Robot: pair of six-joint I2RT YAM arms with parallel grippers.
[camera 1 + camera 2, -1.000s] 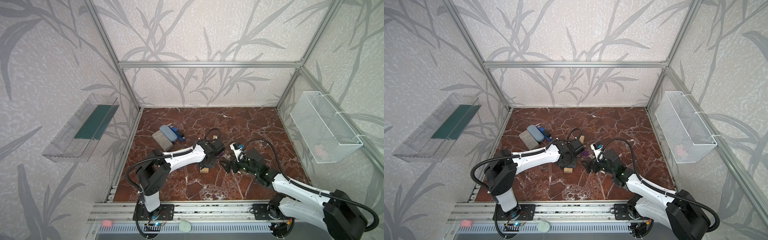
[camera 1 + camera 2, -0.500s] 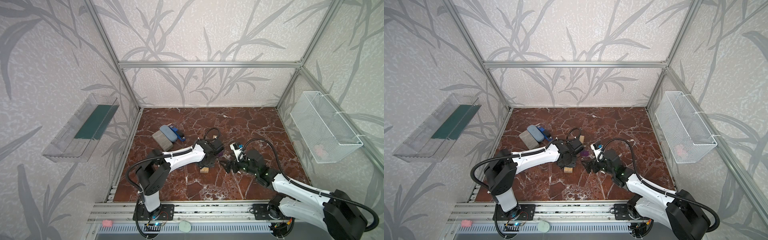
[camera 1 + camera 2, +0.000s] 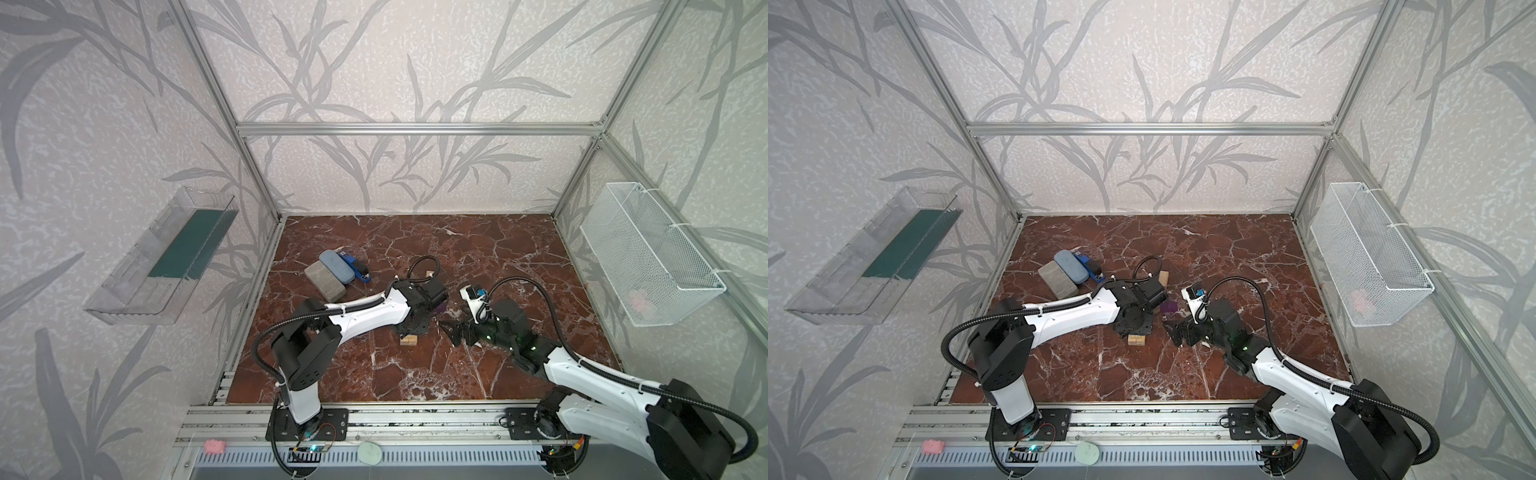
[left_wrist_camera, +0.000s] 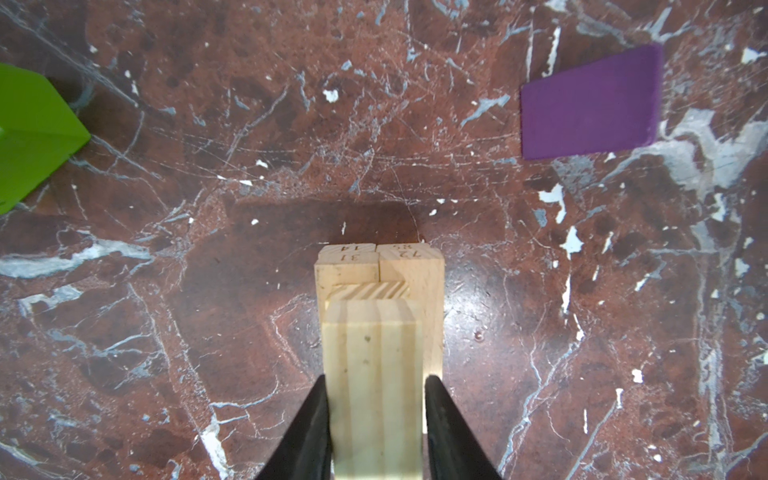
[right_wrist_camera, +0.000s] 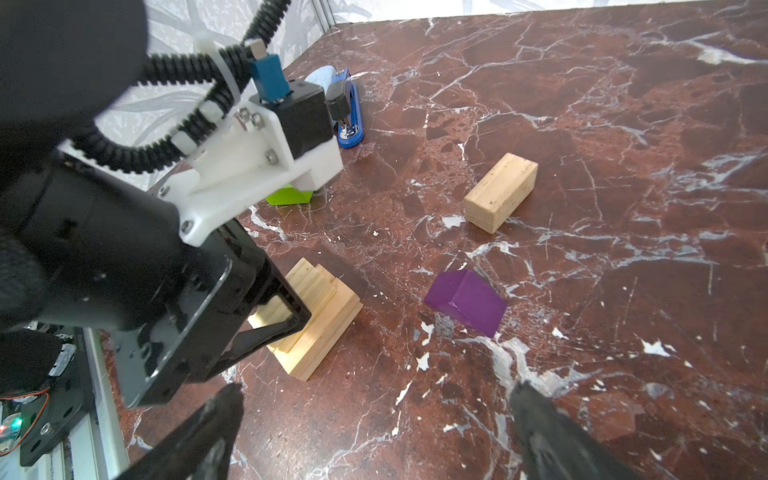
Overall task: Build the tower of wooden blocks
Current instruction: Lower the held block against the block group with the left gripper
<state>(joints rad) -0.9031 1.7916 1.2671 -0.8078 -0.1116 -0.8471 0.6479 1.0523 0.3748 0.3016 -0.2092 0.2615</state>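
**Left grip eased off top brick; tower part-built**

My left gripper [image 4: 376,380] has eased open around a pale brick [image 4: 374,345], fingers just off its long sides, directly over the tower [image 5: 328,328]. The brick's long axis runs out between my fingers [image 4: 307,432]. Whether it is seated, I cannot tell. My right gripper [image 5: 376,388] gapes empty beside the tower, nearer the purple block [image 5: 465,301]. The wood is planed and square-edged with visible grain; the paint is matte.

Stamped numbers on two wood blocks [image 4: 415,282]

Left wrist view only: bottom pair of the stack [image 4: 374,353], lying side by side, well apart from the purple block [image 4: 590,104]. End face nearer the purple block [image 4: 409,252]: "72", plus a second, fainter pair of digits too blurred to read. End face farther from it [image 4: 348,255]: "31" and "14". All stamped dark, seen inverted.
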